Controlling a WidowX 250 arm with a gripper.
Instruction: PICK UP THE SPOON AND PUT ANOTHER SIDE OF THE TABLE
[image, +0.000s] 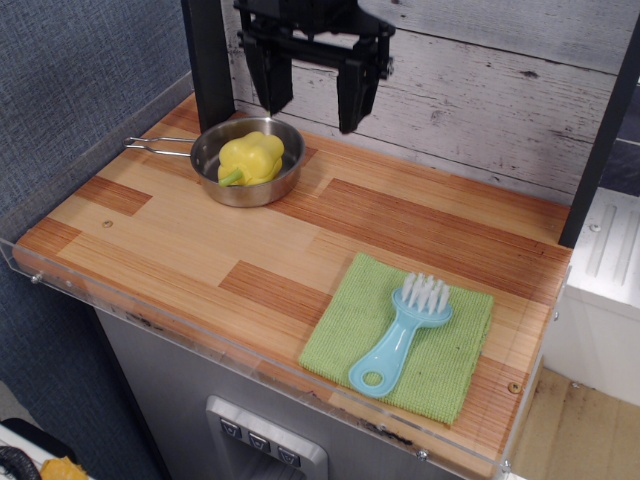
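— Hanging high at back of tabletop (180, 235), gripper (312, 112), jaws spread wide, nothing in them. Well apart from spoon?

— Yep. Spoon (402, 331) lying flat on green cloth (455, 355), front right corner, bristles toward rear, ring end toward front edge.

— Else?

— Steel pan (232, 201) w/ yellow pepper (250, 157), back left, just below gripper.

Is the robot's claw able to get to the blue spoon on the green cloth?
Probably yes. The gripper hangs open above the pan, and the spoon lies uncovered on the green cloth, with nothing on the table between them.
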